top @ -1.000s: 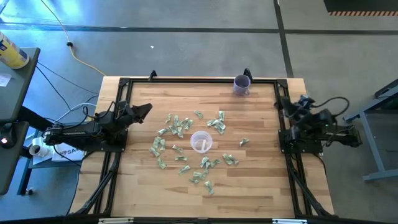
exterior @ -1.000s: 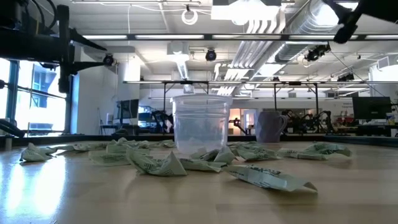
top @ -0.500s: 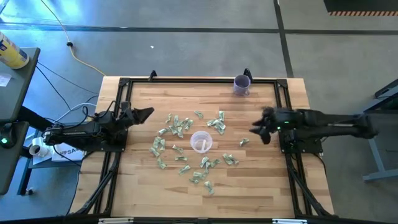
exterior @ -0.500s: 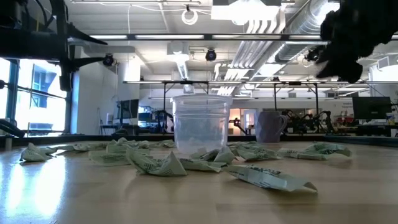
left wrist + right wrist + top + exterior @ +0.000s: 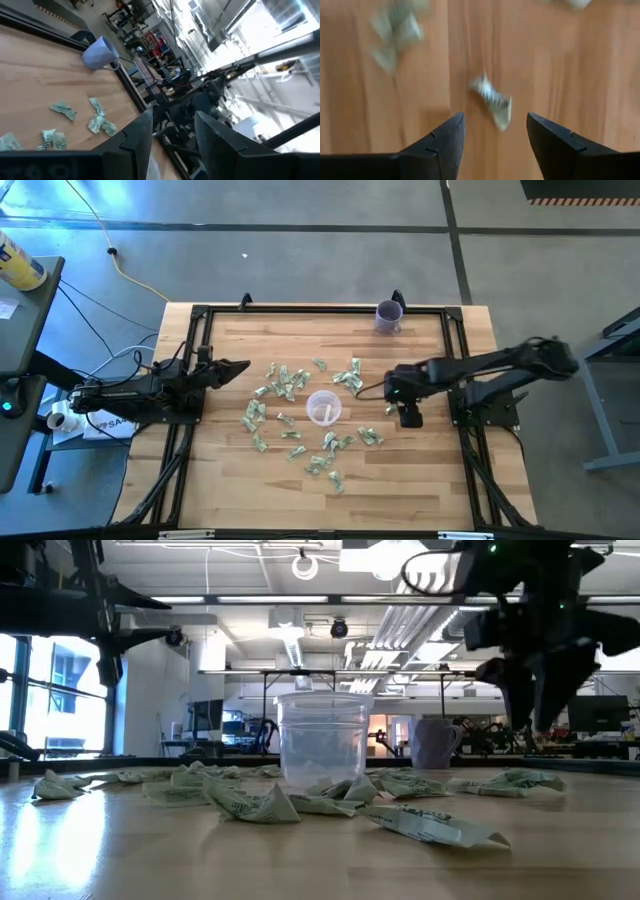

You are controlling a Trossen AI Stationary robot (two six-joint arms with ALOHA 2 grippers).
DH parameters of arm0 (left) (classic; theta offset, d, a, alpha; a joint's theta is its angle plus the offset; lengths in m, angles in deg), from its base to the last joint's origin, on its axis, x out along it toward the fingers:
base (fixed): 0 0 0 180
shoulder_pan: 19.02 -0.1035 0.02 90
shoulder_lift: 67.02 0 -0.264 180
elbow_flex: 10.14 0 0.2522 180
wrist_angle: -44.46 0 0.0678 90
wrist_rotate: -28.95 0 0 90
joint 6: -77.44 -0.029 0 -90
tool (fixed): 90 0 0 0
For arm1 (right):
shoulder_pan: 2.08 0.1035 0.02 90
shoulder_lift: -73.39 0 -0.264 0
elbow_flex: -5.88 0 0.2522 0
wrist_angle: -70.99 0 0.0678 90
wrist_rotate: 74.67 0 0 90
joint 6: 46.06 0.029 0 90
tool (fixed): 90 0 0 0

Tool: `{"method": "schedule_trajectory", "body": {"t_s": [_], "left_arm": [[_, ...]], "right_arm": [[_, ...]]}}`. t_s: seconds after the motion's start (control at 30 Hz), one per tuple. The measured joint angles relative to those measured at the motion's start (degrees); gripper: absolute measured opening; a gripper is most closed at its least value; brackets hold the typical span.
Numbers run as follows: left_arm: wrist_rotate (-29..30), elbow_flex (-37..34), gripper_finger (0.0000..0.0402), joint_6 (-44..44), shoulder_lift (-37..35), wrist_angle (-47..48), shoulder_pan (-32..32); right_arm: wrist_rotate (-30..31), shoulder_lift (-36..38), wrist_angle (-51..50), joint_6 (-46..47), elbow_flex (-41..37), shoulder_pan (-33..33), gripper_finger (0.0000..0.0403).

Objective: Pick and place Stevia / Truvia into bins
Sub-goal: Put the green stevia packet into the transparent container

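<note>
Right gripper (image 5: 400, 402) has been swung out from the table's right edge within a second and is now hung over a lone packet (image 5: 392, 409), right of the clear cup (image 5: 323, 408); open board lies around. Wrist view: fingers spread, empty, packet (image 5: 492, 102) framed between. Left gripper (image 5: 232, 367) is parked left, open.

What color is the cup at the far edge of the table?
The cup is purple, clearest in the high view.
</note>
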Motion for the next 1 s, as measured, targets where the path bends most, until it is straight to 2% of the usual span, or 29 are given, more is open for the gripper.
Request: {"method": "schedule_trajectory", "body": {"t_s": [0.23, 0.4, 0.83, 1.0], "left_arm": [[-0.2, 0.0, 0.0182, -1.5, 0.0, 2.3, 0.0], [-2.1, 0.0, 0.0182, -1.4, 0.0, 4.4, 0.0], [-3.2, 0.0, 0.0182, -0.8, 0.0, 7.2, 0.0], [-3.9, 0.0, 0.0182, 0.4, 0.0, 7.4, 0.0]], "right_arm": [[5.4, -11.3, 0.6, -10.2, 5.1, 1.6, 0.0204], [3.5, -14.5, 0.5, -11.9, 4.8, 1.2, 0.0204], [4.1, -19.8, 4.5, -7.0, 3.1, 1.4, 0.0203], [4.4, -19.5, 4.3, -0.3, 1.9, 1.4, 0.0166]]}}
